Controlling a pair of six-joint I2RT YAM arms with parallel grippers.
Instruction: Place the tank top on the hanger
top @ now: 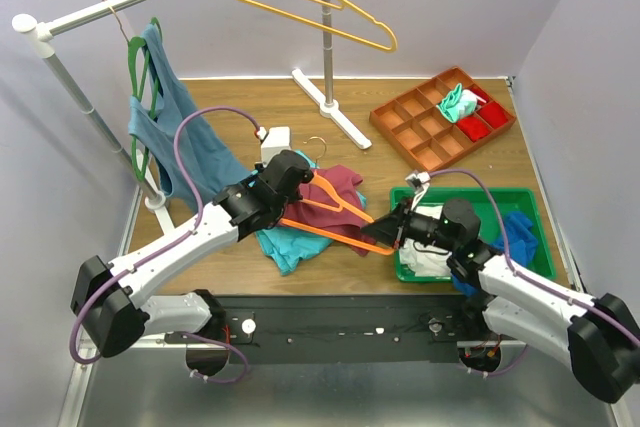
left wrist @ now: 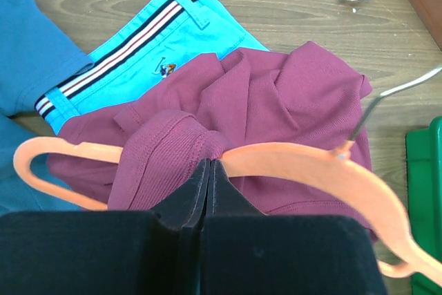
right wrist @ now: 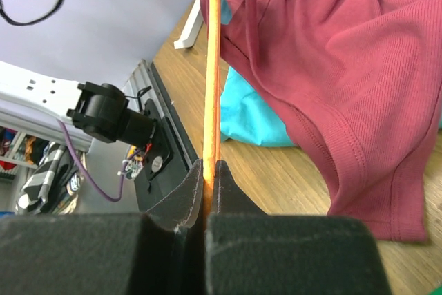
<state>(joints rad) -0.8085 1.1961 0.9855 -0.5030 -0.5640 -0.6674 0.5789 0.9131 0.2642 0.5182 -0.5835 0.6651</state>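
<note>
The maroon tank top lies crumpled mid-table, partly over the orange hanger. In the left wrist view one strap of the tank top is draped over the hanger's arm. My left gripper is shut, pinching the strap's fabric right at the hanger arm; it also shows in the top view. My right gripper is shut on the hanger's sloping upper arm near its right end, beside the tank top. From above the right gripper is at the hanger's low right tip.
A turquoise folded garment lies under the tank top. A blue-grey tank top on a green hanger hangs from the rack at left. A yellow hanger hangs at the back. A brown divided tray and a green bin stand at right.
</note>
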